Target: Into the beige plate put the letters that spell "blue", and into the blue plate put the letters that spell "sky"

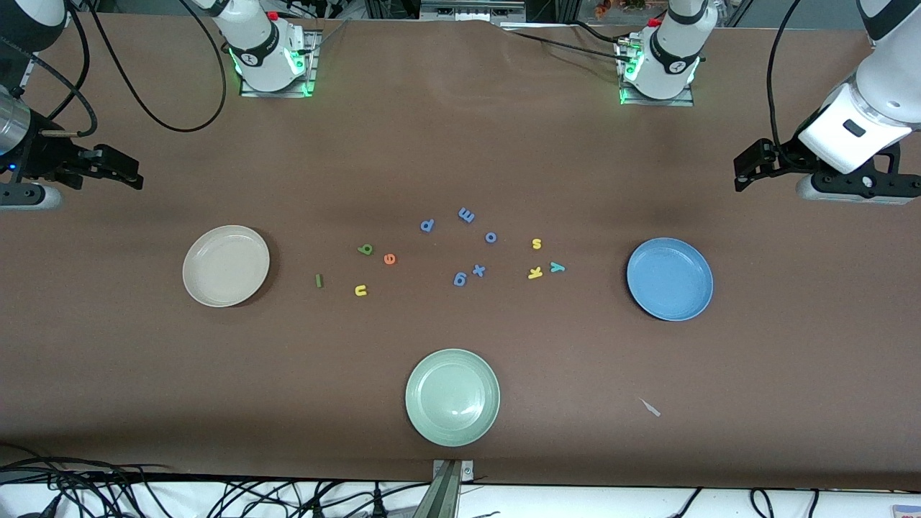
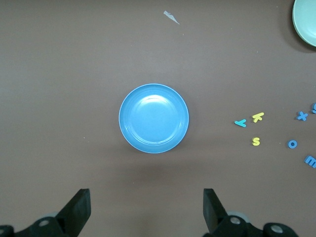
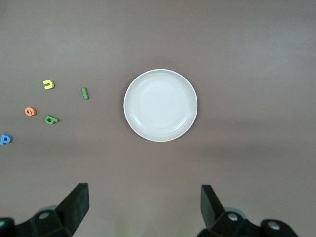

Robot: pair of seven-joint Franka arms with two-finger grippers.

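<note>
The beige plate (image 1: 226, 265) (image 3: 160, 105) lies toward the right arm's end, the blue plate (image 1: 669, 279) (image 2: 153, 118) toward the left arm's end. Beside the beige plate lie green b (image 1: 365, 250), orange e (image 1: 390, 259), dark green l (image 1: 319, 280) and yellow u (image 1: 360, 290). Beside the blue plate lie yellow s (image 1: 536, 244), yellow k (image 1: 534, 273) and teal y (image 1: 557, 267). My right gripper (image 1: 126, 169) (image 3: 144, 190) hangs open and empty over the table by the beige plate. My left gripper (image 1: 745, 171) (image 2: 145, 195) hangs open and empty by the blue plate.
Blue letters p (image 1: 427, 225), m (image 1: 466, 214), o (image 1: 491, 237), x (image 1: 478, 270) and g (image 1: 460, 278) lie between the two groups. A pale green plate (image 1: 452, 397) sits nearest the front camera. A small paper scrap (image 1: 650, 408) lies nearer the camera than the blue plate.
</note>
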